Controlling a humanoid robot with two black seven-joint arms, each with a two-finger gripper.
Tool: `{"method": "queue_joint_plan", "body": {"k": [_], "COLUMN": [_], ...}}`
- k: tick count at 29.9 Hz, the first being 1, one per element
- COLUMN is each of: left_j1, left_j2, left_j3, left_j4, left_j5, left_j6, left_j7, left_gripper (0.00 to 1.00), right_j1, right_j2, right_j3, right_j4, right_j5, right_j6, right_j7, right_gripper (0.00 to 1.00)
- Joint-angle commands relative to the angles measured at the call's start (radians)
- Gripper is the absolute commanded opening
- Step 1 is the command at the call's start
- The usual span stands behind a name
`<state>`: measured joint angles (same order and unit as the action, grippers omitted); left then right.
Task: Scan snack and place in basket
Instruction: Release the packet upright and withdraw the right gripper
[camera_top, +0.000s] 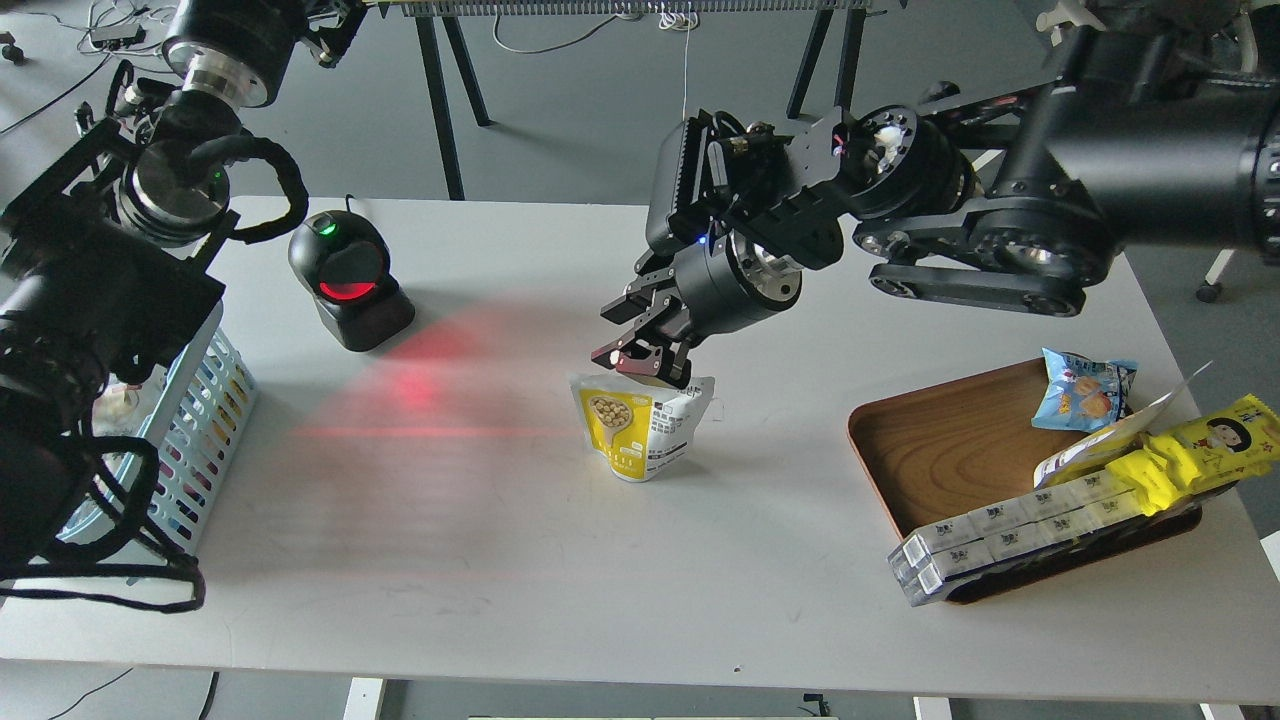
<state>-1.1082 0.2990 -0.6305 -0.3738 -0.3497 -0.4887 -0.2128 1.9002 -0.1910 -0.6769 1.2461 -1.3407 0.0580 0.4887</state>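
The snack, a yellow-and-white pouch, stands upright on the white table near its middle. My right gripper hovers just above the pouch's top edge with its fingers spread; the lower finger is at or very near the pouch top. The light blue basket stands at the table's left edge, mostly hidden behind my left arm. My left gripper is high at the top left, dark and partly cut off.
A black barcode scanner with a red window stands at the back left and throws red light on the table. A brown wooden tray at the right holds a blue packet, a yellow wrapper and white boxes.
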Motion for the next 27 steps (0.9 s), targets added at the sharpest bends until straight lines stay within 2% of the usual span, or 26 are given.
{"method": "queue_joint_plan", "body": {"k": [1,3,7,15,20,27], "left_j1": [-0.001,-0.002,-0.005,-0.022,-0.076,-0.216], "left_j2": [0.002,0.002,0.003,0.037,0.028,0.023], "left_j3": [0.002,0.002,0.018,0.106,0.193,0.308], "left_j4": [-0.002,-0.002,-0.004,-0.025,-0.025,-0.034], "left_j5": [0.0,0.001,0.003,0.008,0.052,0.147], "left_j6": [0.0,0.0,0.0,0.0,0.0,0.0], "left_j7": [0.004,0.009,0.009,0.018,0.019,0.023], "left_gripper": [1.0,1.0,1.0,1.0,1.0,1.0], "right_j1": [0.068,0.097,0.086,-0.166,-0.277,-0.372], "right_j2": [-0.076,-0.123,-0.258,-0.49,-0.568,-0.587], "right_j3": [0.003,0.007,0.11,0.499,0.628,0.683], "right_j4": [0.076,0.098,0.116,0.052,-0.046,-0.218], "right_j5": [0.063,0.116,0.189,0.391,0.483,0.888], "right_j6": [0.005,0.003,0.002,0.043,0.092,0.132], "right_j7": [0.0,0.0,0.0,0.0,0.0,0.0], "right_gripper": [0.88,0.93,0.94,1.0,1.0,1.0]}}
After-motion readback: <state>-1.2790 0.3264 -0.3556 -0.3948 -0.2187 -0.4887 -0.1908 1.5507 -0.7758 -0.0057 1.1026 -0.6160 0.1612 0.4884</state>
